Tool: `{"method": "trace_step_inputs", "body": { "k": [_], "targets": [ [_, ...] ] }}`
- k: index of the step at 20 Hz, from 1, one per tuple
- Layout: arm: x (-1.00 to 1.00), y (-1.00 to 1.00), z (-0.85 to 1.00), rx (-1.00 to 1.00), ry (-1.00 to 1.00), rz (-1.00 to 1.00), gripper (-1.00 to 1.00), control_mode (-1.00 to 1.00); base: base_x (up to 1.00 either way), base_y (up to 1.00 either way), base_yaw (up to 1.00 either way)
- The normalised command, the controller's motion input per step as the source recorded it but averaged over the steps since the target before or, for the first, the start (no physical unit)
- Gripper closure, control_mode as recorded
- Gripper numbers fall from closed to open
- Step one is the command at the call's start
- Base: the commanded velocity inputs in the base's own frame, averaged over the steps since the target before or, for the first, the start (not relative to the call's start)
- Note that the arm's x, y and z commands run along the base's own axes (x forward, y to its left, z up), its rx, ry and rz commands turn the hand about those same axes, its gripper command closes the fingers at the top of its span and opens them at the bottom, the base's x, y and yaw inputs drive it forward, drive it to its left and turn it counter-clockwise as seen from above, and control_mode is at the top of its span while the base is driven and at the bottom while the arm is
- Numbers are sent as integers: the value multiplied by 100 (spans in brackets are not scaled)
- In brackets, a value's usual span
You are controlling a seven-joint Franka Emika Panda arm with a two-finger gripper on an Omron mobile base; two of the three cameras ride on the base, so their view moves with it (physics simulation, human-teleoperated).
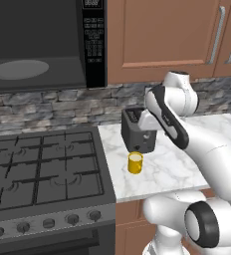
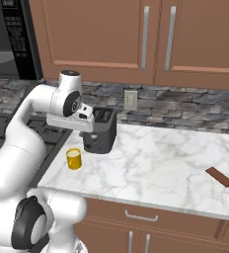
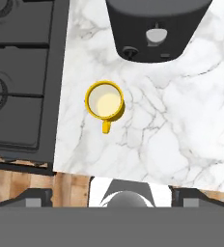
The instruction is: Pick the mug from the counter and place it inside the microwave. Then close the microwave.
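Note:
The small yellow mug (image 1: 135, 163) (image 2: 73, 158) stands upright on the white marble counter (image 1: 167, 172) (image 2: 161, 163), close to the counter's stove-side edge and just in front of the toaster. In the hand view the mug (image 3: 104, 101) lies below me, a little left of centre, handle toward the counter's front edge. My gripper (image 3: 115, 198) hangs above the counter (image 3: 172, 120), open wide, with nothing between its fingers and clear of the mug. The black microwave (image 1: 38, 45) (image 2: 13, 39) hangs above the stove, its cavity open and its grey turntable (image 1: 19, 69) showing.
A dark grey toaster (image 1: 137, 129) (image 2: 101, 131) (image 3: 155, 29) stands right behind the mug. The gas stovetop (image 1: 43, 169) (image 3: 22, 72) borders the counter on the left. A brown bar (image 2: 219, 176) lies at the counter's far right. Wood cabinets (image 2: 136, 34) hang above.

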Motion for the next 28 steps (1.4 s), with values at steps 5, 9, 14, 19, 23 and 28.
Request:
{"method": "trace_step_inputs", "body": {
  "k": [5, 9, 14, 19, 23, 28],
  "targets": [
    [29, 0, -30, 0, 8, -1, -100, -100, 0, 0, 0],
    [11, 1, -39, 0, 0, -3, -100, -100, 0, 0, 0],
    [5, 21, -38, -3, 0, -2, -100, -100, 0, 0, 0],
    [0, 22, -27, -4, -1, -2, -100, -100, 0, 0, 0],
    [0, 13, -12, -8, -6, -3, -100, -100, 0, 0, 0],
    [0, 8, -5, -9, -12, -1, -100, -100, 0, 0, 0]
  ]
}}
